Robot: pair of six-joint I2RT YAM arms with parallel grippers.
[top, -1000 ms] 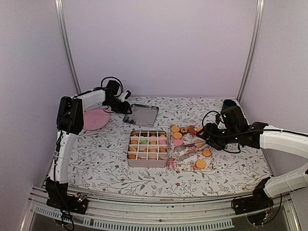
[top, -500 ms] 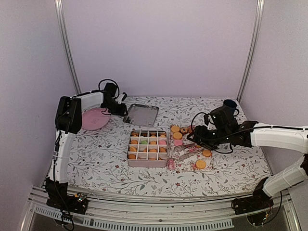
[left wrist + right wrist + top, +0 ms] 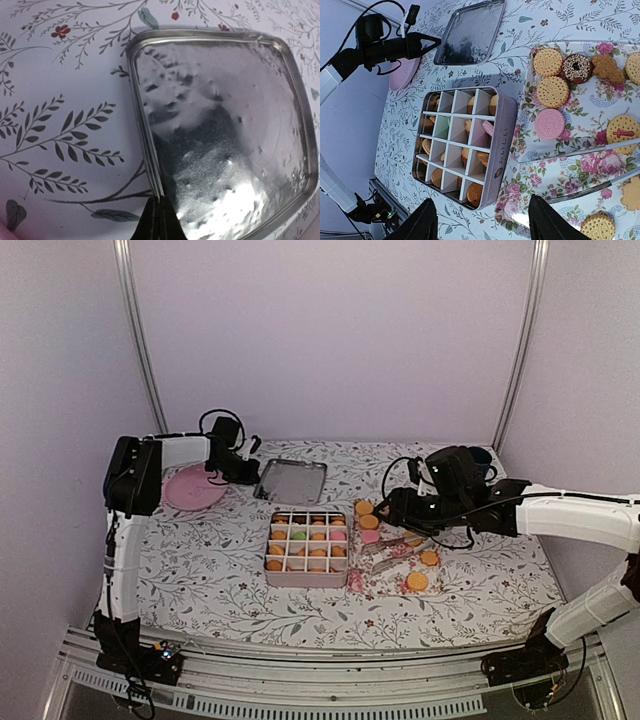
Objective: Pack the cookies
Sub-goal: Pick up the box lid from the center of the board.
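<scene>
Cookies (image 3: 552, 91) are spread on the flowery tray (image 3: 580, 131) by the box (image 3: 503, 134), one to be picked next by the open right fingers (image 3: 422, 222), while the lid (image 3: 220, 125) is pinched by the left fingers (image 3: 149, 222).

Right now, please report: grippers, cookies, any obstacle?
Left gripper shut on rim of square silver tin lid. Right gripper open near pink divided box. Round golden cookies loose on floral tray. Metal tongs lie among them.
</scene>
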